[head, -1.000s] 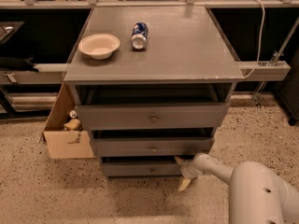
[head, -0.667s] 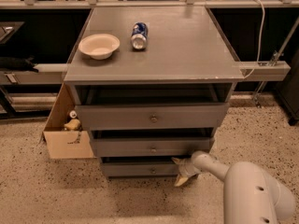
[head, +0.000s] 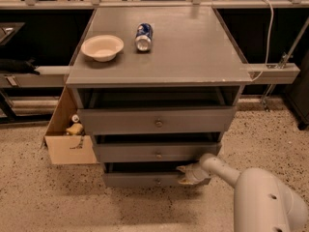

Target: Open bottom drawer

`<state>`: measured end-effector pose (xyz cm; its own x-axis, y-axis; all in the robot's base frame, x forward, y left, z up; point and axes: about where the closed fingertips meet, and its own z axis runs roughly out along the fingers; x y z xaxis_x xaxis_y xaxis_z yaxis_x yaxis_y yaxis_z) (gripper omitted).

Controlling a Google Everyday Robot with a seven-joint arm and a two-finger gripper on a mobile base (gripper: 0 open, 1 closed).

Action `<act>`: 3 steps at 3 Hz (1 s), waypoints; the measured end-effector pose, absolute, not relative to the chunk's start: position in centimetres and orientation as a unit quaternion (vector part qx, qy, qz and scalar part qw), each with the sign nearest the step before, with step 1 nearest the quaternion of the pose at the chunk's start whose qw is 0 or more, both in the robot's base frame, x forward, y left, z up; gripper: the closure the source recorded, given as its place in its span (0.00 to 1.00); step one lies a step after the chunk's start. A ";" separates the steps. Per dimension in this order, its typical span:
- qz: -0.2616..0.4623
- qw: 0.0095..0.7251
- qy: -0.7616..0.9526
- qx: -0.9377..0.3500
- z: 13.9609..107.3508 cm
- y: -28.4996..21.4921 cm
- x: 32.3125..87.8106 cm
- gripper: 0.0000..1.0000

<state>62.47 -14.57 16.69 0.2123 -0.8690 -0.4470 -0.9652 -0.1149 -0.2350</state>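
Observation:
The bottom drawer [head: 145,179] is the lowest of three grey drawers in the cabinet, with a small round knob [head: 157,181] at its centre. It stands pulled out a little, with a dark gap above its front. My gripper [head: 184,174] is at the right part of that drawer front, its pale fingers spread above and below the top edge of the front. My white arm [head: 256,192] reaches in from the lower right. The middle drawer [head: 157,152] and the top drawer [head: 157,121] sit above it.
A cream bowl [head: 102,47] and a blue can [head: 143,36] on its side rest on the grey cabinet top [head: 193,47]. A cardboard box [head: 67,134] with items stands on the floor left of the cabinet. A white rail [head: 273,73] juts out at the right.
My gripper has shifted a little to the left along the bottom drawer front. The drawer itself has slid out a little further.

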 end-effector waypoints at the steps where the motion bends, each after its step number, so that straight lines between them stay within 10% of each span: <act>1: 0.105 0.239 0.618 -0.742 17.4 -14.6 62.1 0.89; 2: 0.105 0.239 0.618 -0.742 17.8 -14.6 62.1 0.97; 3: 0.105 0.239 0.618 -0.742 17.8 -14.6 62.1 0.73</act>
